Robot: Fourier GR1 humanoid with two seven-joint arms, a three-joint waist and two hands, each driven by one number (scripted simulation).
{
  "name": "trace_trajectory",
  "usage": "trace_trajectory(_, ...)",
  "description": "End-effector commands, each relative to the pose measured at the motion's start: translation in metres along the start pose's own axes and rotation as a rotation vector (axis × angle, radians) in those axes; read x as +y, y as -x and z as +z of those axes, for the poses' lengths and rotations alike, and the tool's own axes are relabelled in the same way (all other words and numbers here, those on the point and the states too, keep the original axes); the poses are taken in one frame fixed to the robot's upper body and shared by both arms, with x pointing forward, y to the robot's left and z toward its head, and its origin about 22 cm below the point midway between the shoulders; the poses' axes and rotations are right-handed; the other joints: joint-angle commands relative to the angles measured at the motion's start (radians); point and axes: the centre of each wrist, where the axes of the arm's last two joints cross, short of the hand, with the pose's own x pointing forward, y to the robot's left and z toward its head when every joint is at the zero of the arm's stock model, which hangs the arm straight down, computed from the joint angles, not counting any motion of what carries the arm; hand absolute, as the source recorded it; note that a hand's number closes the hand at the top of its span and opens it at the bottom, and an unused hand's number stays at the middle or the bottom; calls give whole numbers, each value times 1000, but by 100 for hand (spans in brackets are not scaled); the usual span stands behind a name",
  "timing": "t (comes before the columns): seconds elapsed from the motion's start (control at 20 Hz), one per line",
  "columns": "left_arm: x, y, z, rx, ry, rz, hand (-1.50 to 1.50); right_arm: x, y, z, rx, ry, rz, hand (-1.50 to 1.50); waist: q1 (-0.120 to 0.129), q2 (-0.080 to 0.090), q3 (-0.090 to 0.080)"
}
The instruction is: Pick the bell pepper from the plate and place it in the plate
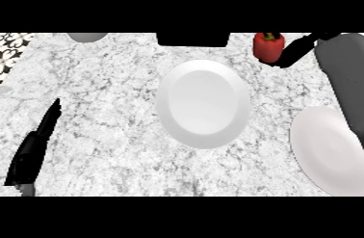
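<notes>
**Pepper in right hand, upper right, off both plates**

The red bell pepper (268, 48) is seen at upper right near the counter's far edge, well apart from both plates. The right hand (297, 49) is pressed to its right side. The fingers appear to be curled round it, though only a dark shape is shown there. The grey right forearm (344, 78) is laid across the upper-right part of the right plate (320, 157), which is cut by the view's edge. The centre plate (204, 103) is set approx. mid-view on the marbled counter (107, 97). The left hand (30, 155) is rested at lower left w/ fingers straight. A black object (192, 38) is seen at the far edge.
</notes>
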Motion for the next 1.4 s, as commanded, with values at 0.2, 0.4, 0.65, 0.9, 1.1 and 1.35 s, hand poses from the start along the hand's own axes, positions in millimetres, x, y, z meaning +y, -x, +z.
trace_trajectory(0.2, -5, 4, 7, 13, -38, -11, 0, 81, -13, -44, -13, -179, -72, 150, -18, -3, 0)
trace_trajectory(0.4, 0, 2, 8, 16, -24, -13, 0, 113, -30, -62, -12, -275, -55, 150, -23, -5, 0)
trace_trajectory(0.65, 3, 2, -4, 18, -14, -6, 0, 151, -35, -78, 16, -325, -61, 150, -19, -2, 0)
trace_trajectory(0.9, -18, 7, 8, 9, -11, 15, 0, 185, -26, -64, 171, -328, -230, 150, -24, -2, 0)
trace_trajectory(1.1, 9, -12, 9, 2, 0, 0, 0, 204, -33, -78, 257, -350, -181, -150, -4, -1, 0)
trace_trajectory(1.35, 9, 9, 16, 9, -15, -1, 0, 202, -26, -71, 196, -207, -307, -150, -10, 0, 0)
